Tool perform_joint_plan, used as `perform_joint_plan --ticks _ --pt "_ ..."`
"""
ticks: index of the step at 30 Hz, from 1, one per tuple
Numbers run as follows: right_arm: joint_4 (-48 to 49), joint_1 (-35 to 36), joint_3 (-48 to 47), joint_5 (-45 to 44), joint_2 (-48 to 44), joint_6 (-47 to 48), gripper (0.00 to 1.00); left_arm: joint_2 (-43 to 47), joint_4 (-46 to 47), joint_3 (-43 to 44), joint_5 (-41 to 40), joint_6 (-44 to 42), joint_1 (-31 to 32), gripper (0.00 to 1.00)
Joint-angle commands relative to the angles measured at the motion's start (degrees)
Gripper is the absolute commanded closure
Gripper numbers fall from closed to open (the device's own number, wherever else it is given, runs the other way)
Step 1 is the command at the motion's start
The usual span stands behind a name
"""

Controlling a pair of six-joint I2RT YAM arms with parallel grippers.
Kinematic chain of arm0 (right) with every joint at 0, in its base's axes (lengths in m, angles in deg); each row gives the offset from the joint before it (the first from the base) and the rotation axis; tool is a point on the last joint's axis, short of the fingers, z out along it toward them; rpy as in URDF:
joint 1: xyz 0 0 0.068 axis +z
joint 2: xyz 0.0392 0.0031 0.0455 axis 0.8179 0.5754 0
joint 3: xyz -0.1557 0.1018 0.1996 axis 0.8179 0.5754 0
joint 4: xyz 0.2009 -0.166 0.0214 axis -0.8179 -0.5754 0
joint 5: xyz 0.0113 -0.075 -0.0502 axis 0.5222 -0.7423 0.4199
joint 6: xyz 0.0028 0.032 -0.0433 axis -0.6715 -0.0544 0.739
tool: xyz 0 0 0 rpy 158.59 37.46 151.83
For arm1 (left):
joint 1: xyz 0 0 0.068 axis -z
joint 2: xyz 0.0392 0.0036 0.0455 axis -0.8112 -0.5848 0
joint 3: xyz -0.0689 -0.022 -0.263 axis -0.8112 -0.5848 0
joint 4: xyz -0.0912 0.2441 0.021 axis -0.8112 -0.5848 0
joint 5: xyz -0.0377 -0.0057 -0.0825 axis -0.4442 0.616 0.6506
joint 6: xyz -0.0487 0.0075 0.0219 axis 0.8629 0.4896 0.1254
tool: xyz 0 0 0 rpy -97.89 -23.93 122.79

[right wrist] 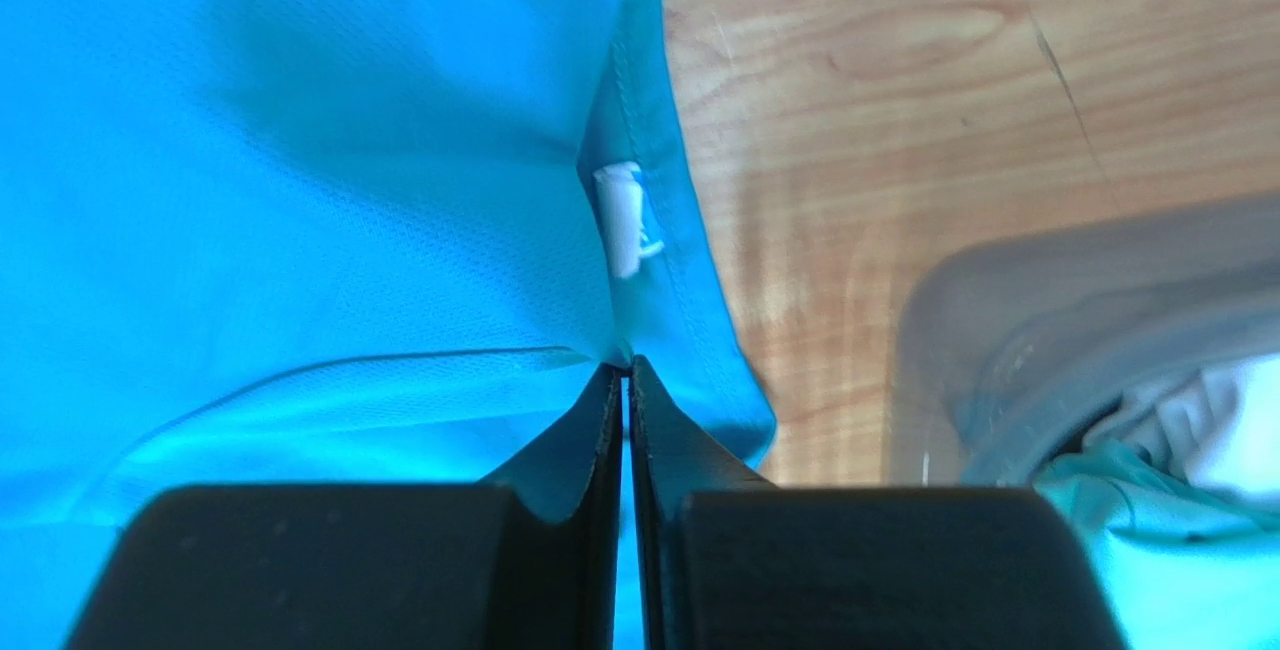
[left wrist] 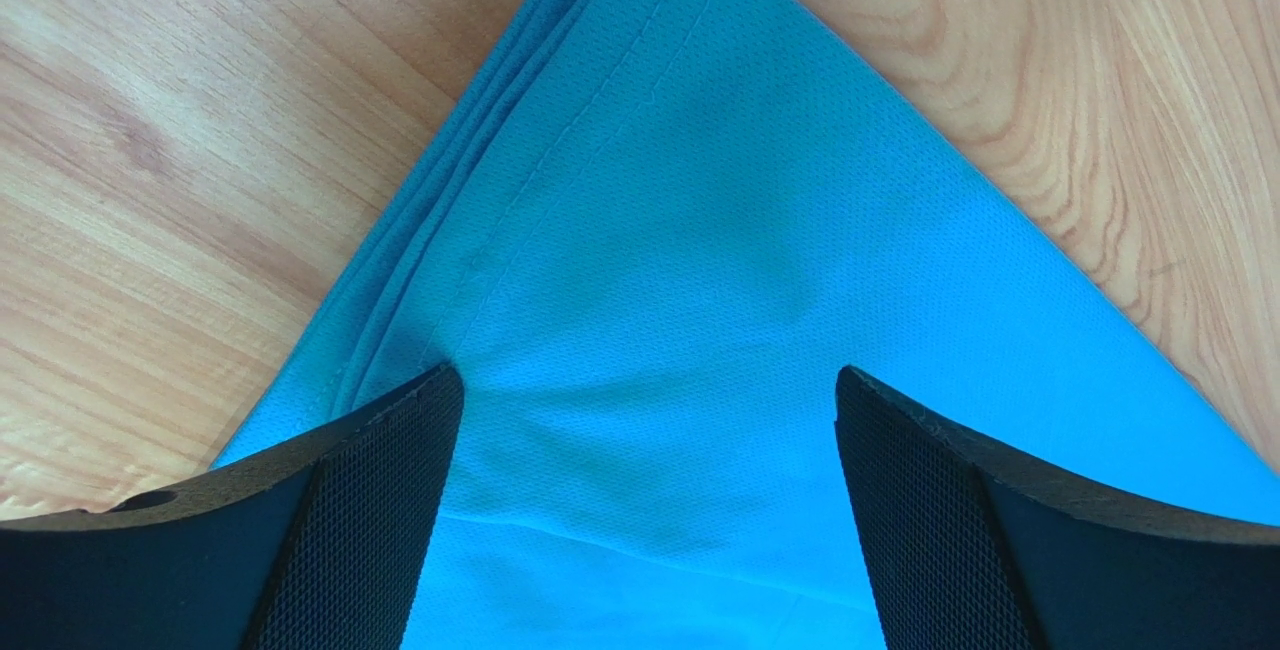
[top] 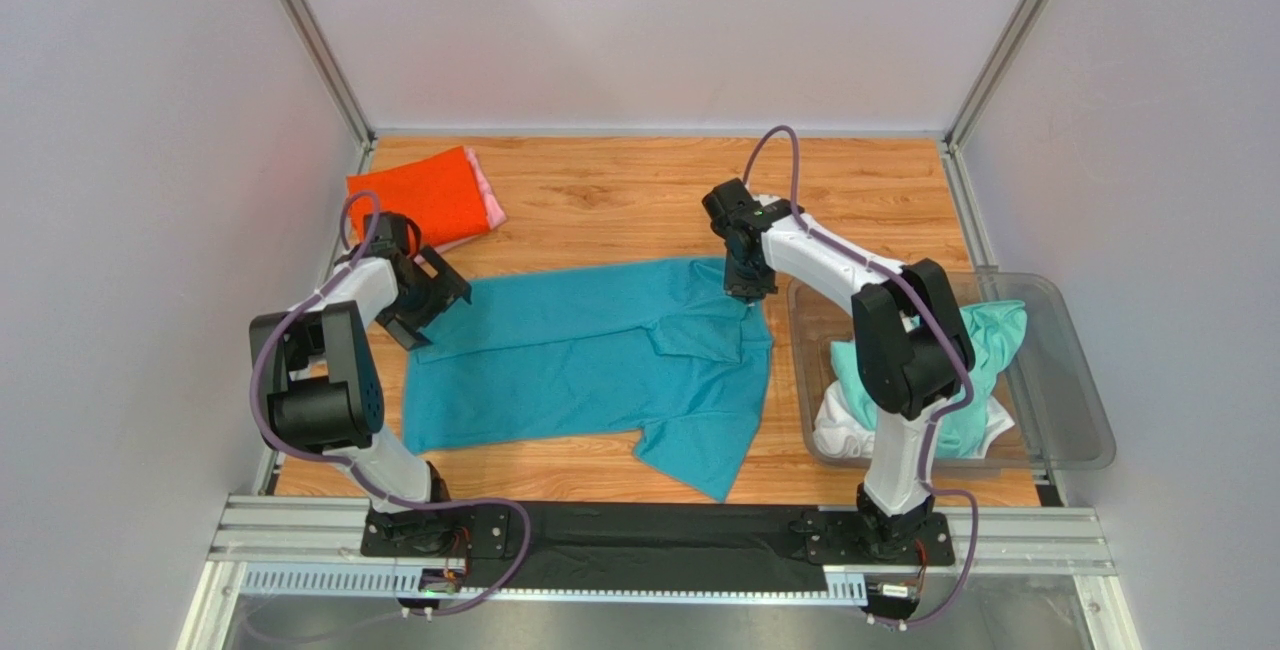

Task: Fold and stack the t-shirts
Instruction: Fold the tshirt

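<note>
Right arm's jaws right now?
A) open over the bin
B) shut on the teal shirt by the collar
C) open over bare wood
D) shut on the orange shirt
B: in the right wrist view the right gripper has its jaws pressed together on the teal shirt just below its neck label, with the clear bin off to the side.

Left arm (top: 358, 295) and right arm (top: 821, 254) have white links, black joints, purple cables (top: 780, 128), black fingers (left wrist: 361, 530).
</note>
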Motion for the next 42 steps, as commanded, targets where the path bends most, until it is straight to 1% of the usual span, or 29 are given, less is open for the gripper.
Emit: perform_joint_plan --ticks 1,4,5,11,12,13,15,16,20,23,25,31,37,42 --pt "-0.8 -0.3 1.7 0.2 -3.9 -1.4 0.96 -1.3 -1.1 1.0 -0.3 0.1 -1.1 0.0" --pt "-1.0 -0.3 0.8 -1.1 -2.4 -1.5 0.92 -0.9 -1.2 0.9 -0.6 -0.1 -1.1 0.0" --pt "-1.0 -0.2 -0.4 -1.1 -1.9 -1.5 0.86 -0.7 -1.3 0.9 -0.6 -0.2 -1.1 0.0" --pt "-0.6 0.9 -5.4 0.6 -2.1 2.5 0.72 0.9 -0.9 0.4 -0.6 -0.6 -1.1 0.0" --pt "-0.3 1.3 -6.0 1.7 -2.8 3.2 0.7 1.2 -0.7 0.3 -0.5 -0.6 -1.1 0.0" --pt "-0.2 1.5 -6.4 2.7 -3.1 4.6 0.65 1.4 -0.4 -0.1 -0.1 -0.8 -1.1 0.0" --pt "0.8 2.2 -7.5 5.8 -3.6 5.4 0.61 1.8 0.1 -0.3 0.6 -0.9 -1.1 0.0" --pt "1.5 2.4 -7.6 7.1 -3.7 6.1 0.56 2.0 0.3 -0.4 0.7 -1.0 -1.1 0.0" --pt "5.2 2.8 -8.2 14.6 -1.2 6.3 0.55 2.2 0.5 -0.6 0.6 -1.1 -1.1 0.0" --pt "6.3 2.8 -9.2 16.6 2.4 6.6 0.56 1.8 0.7 -0.5 1.3 -1.4 -1.1 0.0" --pt "6.3 2.8 -10.9 15.6 4.4 6.7 0.6 1.6 1.0 -0.5 1.3 -1.3 -1.1 0.0" --pt "5.7 0.2 -13.2 12.1 9.7 6.1 0.6 0.7 1.1 -0.2 1.6 -1.8 -1.1 0.0" --pt "6.1 -3.4 -12.8 12.6 13.2 7.7 0.6 -0.5 2.2 0.6 4.3 -2.1 -1.1 0.0" --pt "7.8 -5.0 -12.0 13.3 14.0 7.8 0.6 -4.8 1.7 4.8 4.0 -2.2 -0.7 0.0"
